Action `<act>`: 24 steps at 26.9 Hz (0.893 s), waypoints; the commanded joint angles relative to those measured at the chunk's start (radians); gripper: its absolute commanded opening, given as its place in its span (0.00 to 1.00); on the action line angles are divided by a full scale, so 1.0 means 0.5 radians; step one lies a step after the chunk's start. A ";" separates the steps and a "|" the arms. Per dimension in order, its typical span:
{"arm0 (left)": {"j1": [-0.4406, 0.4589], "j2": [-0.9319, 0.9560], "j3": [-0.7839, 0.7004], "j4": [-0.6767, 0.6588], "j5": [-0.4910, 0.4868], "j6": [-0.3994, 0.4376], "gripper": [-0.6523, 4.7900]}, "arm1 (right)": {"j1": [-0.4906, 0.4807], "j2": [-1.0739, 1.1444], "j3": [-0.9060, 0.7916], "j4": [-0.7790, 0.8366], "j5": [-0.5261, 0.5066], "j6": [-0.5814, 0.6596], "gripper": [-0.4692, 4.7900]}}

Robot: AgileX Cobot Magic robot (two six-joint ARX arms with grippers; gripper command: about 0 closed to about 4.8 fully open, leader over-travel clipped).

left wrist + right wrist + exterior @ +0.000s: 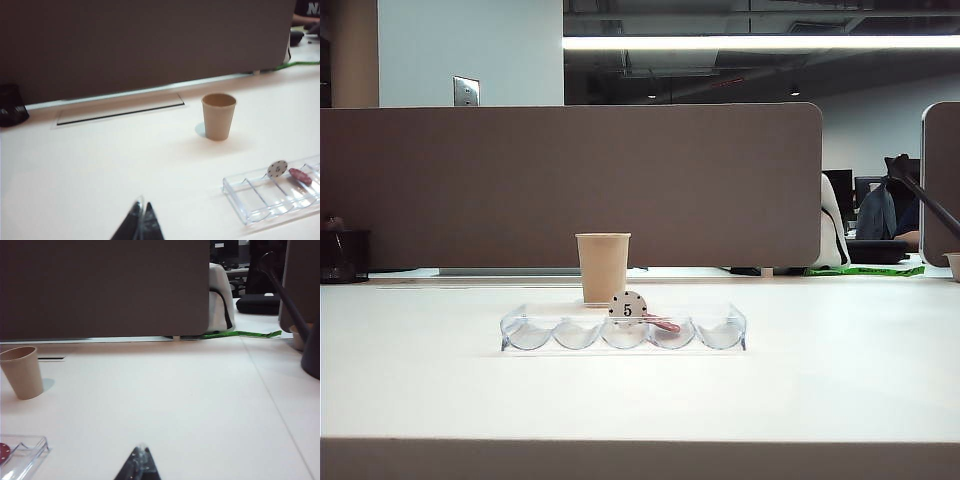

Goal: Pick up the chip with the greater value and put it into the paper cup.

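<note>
Checking the claws first: the left gripper (141, 222) shows in its wrist view as two dark fingertips pressed together to a point, clenched on nothing, hanging above bare table (100, 170) and touching none of the objects. My right gripper (139, 465) looks the same in its own wrist view, tips pinched together, nothing between them, over open tabletop. Neither arm appears in the exterior view, so both sit pulled back off the work area, their cameras looking out low across the table toward the grey partition (570, 185). Now the task pieces: the paper cup (603, 267) stands upright just behind the clear chip tray (535, 325), near the middle of the table. In the tray I see the white "5" chip (627, 307) standing on edge in the middle slot, and a red chip (663, 323) lying tilted in the slot beside it. As for the blue "50" chip, I can't spot it in any view; the cup's inside is not visible to me, so I can't tell whether it lies in there.
</note>
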 commanded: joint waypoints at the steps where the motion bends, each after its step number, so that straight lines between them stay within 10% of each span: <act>1: -0.002 0.002 -0.086 0.178 -0.018 0.000 0.11 | 0.002 -0.001 -0.003 0.043 -0.042 0.005 0.08; 24: -0.002 0.002 -0.671 0.695 -0.116 -0.232 0.11 | -0.005 -0.001 -0.003 0.085 -0.063 -0.179 0.08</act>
